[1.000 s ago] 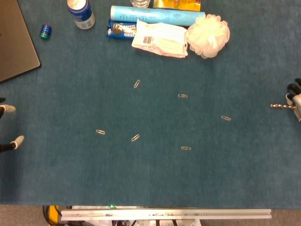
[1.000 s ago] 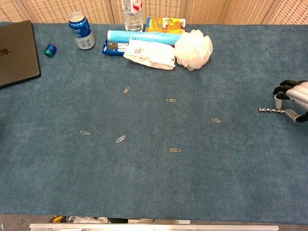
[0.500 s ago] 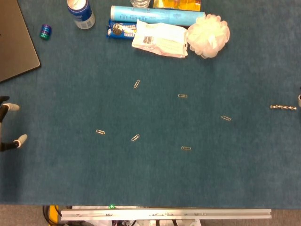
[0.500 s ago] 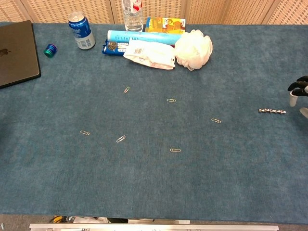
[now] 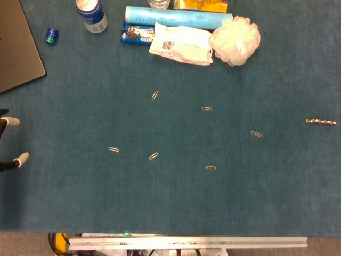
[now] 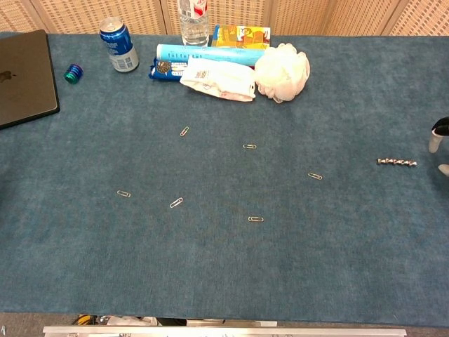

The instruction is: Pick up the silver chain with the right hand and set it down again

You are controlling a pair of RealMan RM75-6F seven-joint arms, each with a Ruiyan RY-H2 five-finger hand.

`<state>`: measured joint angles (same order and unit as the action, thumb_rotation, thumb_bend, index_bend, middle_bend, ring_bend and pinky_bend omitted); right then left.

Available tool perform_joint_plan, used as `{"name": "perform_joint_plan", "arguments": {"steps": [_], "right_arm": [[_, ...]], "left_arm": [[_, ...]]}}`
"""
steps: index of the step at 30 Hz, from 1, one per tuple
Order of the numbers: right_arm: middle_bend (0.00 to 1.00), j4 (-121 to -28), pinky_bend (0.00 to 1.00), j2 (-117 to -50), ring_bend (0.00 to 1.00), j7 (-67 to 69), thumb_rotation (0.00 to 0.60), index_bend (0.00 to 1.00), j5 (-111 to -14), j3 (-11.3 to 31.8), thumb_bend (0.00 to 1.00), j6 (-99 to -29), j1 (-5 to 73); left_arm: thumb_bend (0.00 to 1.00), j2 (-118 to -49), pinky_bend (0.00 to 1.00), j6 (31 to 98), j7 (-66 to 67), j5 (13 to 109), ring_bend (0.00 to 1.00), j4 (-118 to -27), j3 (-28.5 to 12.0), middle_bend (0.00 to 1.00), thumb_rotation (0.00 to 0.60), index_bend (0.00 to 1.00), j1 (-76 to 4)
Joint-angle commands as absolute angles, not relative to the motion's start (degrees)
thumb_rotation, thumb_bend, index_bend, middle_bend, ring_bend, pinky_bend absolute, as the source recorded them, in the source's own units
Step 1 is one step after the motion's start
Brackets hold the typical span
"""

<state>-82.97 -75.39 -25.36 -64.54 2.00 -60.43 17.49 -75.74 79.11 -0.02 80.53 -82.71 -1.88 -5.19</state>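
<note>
Silver chain point(image 6: 397, 162) lay flat on the blue table cloth point(image 6: 280, 267), far over on the right side. It made a short straight line, left to right. Nothing touched it.

Only the tips of the right hand point(image 6: 440, 146) showed, at the right edge of the chest view. Its fingers point(image 6: 435, 142) were spread apart and held nothing. They sat just beside the chain's right end, with a small gap of cloth between them. The head view did not show this hand at all.

Only two fingertips point(image 5: 21, 158) of the left hand point(image 5: 10, 143) poked in at the left edge of the head view. They were apart and held nothing.

Little paper clips point(image 5: 153, 156) lay scattered in the middle of the cloth. Along the far edge sat a blue can point(image 6: 118, 44), a white puffy sponge point(image 6: 282, 71) and a white packet point(image 6: 217, 79). A dark laptop point(image 6: 24, 77) lay at the far left.
</note>
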Motion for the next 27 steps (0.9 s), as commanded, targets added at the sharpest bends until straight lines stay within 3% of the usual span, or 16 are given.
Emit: {"name": "perform_joint_plan", "arguments": {"steps": [1,27], "right_arm": [[0.23,-84.2,0.25,-76.1,0.1,-27.0,0.6,0.43,-62.6,2.8,0.29,-60.6,17.7],[0.23,-84.4,0.25,-78.9,0.1,-32.4,0.6,0.43,-55.1,2.7,0.31,-59.7,20.1]], "left_arm": [[0.11,-75.7,0.48,79.3,-0.4,80.7,0.22,-82.5,-1.8,0.2,0.6,0.32,-5.2],[0.11,-75.9,0.48,79.4,-2.2,81.4,0.22,-80.7,-1.6,0.2,0.6,0.32,-5.1]]}}
